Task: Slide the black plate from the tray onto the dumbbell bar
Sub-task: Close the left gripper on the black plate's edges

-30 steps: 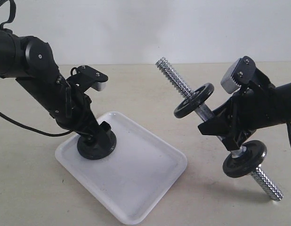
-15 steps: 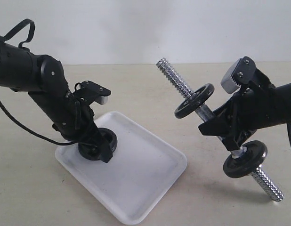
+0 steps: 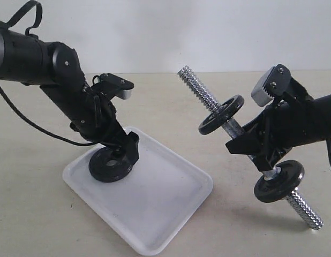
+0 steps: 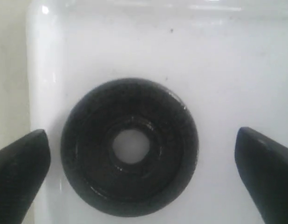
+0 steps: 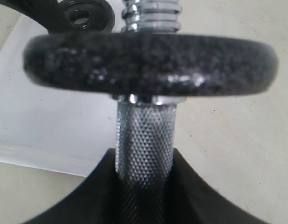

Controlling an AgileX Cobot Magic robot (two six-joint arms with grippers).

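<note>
Black plate flat in tray, nr corner.

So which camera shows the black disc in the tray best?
Left wrist view: the black plate fills it, centre hole clear. Exterior view shows it small, partly behind the left tool. Right wrist view catches only a distant glimpse.

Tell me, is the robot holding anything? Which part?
The right end effector grips the dumbbell bar by its knurled middle. The left end effector stands open over the black plate, holding nothing.
</note>
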